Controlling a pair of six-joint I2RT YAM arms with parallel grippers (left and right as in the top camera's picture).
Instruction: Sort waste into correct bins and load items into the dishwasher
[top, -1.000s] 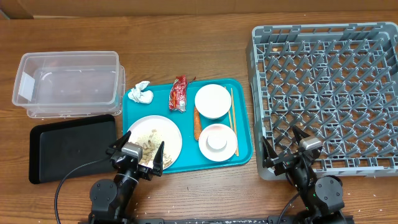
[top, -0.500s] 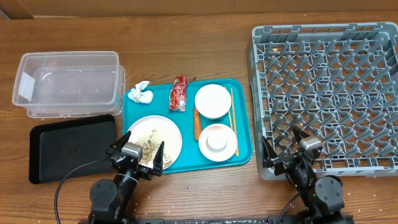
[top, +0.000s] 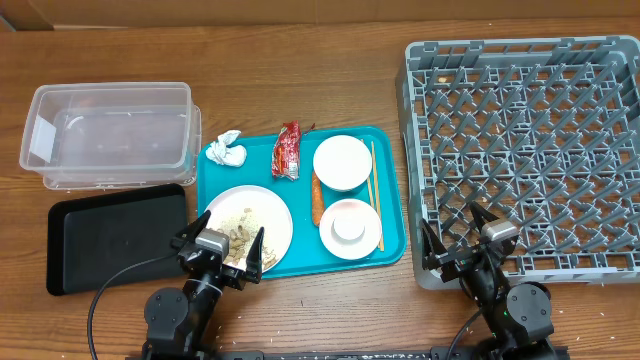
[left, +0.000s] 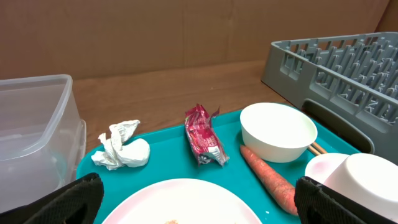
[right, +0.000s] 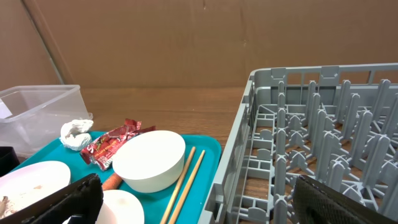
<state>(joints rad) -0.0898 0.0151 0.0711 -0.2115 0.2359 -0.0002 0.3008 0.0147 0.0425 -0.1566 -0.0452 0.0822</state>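
The red crinkled snack wrapper (left: 203, 135), glossy and creased, lies straight ahead of the left gripper (top: 222, 252), whose fingers (left: 53, 202) are spread wide and empty. Bare teal serving tray (left: 168, 155) surrounds the wrapper. The right gripper (top: 475, 255), equally wide and empty, has the grey plastic dish rack's (right: 311, 70) edge ahead-right.

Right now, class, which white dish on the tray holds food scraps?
The flat plate at the tray's front left: beige scraps lie on it. One bowl is empty, the second bowl holds a cup.
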